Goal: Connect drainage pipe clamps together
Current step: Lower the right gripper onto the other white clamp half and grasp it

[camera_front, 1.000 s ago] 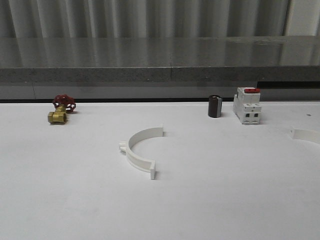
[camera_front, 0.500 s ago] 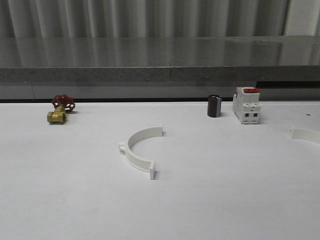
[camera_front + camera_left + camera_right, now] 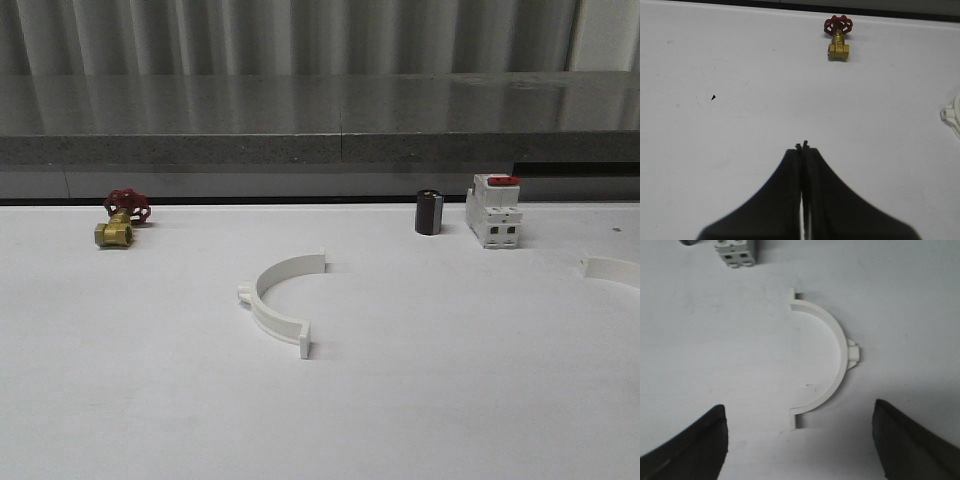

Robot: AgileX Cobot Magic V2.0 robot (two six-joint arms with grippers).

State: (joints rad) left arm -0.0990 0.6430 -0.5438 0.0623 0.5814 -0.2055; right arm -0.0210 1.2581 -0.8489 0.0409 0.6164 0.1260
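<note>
Left claw (image 3: pixel 802 146) clenched, grasping nothing; right claw (image 3: pixel 800 440) spread wide, hovering over right clamp (image 3: pixel 832 357). Left clamp (image 3: pixel 280 300) lying mid-table, well apart from other. Likely light, stiff, slick plastic; pinching across arc beside mid tab looking best. Valve (image 3: pixel 122 220), breaker (image 3: pixel 494 210) sitting beyond.

The white table (image 3: pixel 150 400) carries five things — a half-ring clamp (image 3: pixel 280 300) lies near its middle, open side to the right; a second half-ring clamp (image 3: pixel 610 270) lies at the right edge; along the far side sit a brass valve (image 3: pixel 120 222), a dark cylinder (image 3: pixel 429 212) and a red-topped breaker (image 3: pixel 495 212).
</note>
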